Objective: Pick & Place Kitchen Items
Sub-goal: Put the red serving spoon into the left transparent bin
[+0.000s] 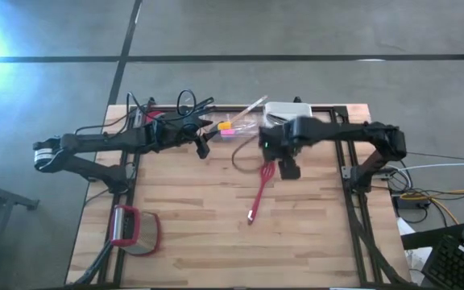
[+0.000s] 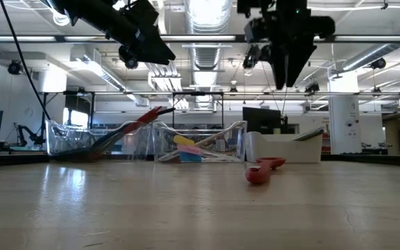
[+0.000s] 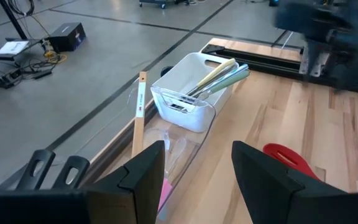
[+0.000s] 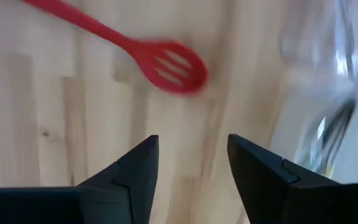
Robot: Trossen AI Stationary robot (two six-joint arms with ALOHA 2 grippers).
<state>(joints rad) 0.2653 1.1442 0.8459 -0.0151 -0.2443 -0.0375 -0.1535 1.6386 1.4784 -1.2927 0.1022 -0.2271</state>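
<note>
Clearly the right gripper (image 1: 288,171), jaws spread and empty, hovers above the red spatula (image 1: 261,192) lying on the table (image 1: 200,234) near the white tub (image 1: 288,113). Descend squarely over the handle (not the slotted head). Left gripper (image 1: 202,149) waits open beyond the clear tub (image 1: 244,129).

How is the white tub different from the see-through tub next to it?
The white tub has solid walls that hide most of what is inside, while the clear tub lets you see its yellow, pink and blue pieces straight through. The white tub holds pale long-handled utensils poking out over its rim; the clear tub holds a wooden stick leaning out. Both are rectangular, open on top, and sit side by side along the table's far edge.
</note>
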